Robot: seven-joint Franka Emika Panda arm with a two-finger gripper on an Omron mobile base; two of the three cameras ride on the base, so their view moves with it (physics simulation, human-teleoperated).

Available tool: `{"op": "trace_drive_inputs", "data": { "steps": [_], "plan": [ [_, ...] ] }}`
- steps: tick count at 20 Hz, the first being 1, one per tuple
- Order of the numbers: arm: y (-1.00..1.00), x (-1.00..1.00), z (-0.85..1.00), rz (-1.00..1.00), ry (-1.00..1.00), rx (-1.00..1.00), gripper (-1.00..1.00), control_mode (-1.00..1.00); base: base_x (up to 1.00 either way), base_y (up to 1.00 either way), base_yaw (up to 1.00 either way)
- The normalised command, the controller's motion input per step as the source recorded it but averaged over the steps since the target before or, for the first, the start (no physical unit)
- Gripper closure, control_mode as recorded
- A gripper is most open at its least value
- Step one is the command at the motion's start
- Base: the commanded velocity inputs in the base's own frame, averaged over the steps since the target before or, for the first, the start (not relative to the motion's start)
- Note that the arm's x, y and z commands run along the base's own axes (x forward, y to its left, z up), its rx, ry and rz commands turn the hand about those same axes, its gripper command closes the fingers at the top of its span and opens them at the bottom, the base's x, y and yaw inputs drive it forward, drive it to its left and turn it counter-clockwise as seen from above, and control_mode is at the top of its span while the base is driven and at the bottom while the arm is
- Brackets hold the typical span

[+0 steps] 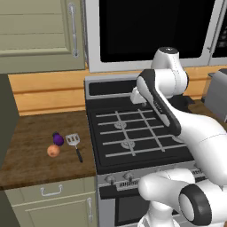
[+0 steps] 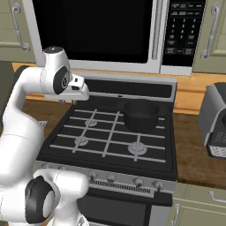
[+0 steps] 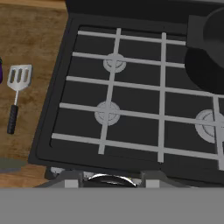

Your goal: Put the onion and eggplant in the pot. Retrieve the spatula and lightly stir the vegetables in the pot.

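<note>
Above the stove [image 1: 133,133], the arm folds with its hand pointing down; whether its fingers are apart cannot be told.

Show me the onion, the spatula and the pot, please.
onion [image 1: 53,151], left base view, middle of its round body.
spatula [image 3: 19,77], hand view, slotted silver head.
pot [image 2: 141,115], right base view, outer dark wall.

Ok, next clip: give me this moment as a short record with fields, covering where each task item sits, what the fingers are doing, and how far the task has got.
onion: on the wooden counter left of the stove, beside the eggplant
eggplant: on the same counter, just behind the onion
spatula: flat on the counter, right of the vegetables, handle toward the counter's front edge
pot: on the stove's rear right burner, nothing visible inside
fingers: above the stove, holding nothing; opening unclear
progress: nothing moved into the pot yet
</note>
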Motion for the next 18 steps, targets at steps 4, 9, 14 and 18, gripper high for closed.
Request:
{"op": "trace_drive_inputs", "data": {
  "steps": [4, 9, 14, 18],
  "plan": [
    [0.11, 0.00, -0.04, 0.00, 0.02, -0.01, -1.00, -1.00, 0.00, 0.00, 0.00],
    [0.96, -0.02, -0.19, 0.00, 0.07, -0.05, -1.00, -1.00, 0.00, 0.00, 0.00],
    [0.93, -0.05, -0.21, 0.01, 0.06, -0.01, -1.00, -1.00, 0.00, 0.00, 0.00],
    [0.25, -0.01, -0.01, 0.07, 0.01, -0.01, -1.00, -1.00, 0.00, 0.00, 0.00]
  ]
}}
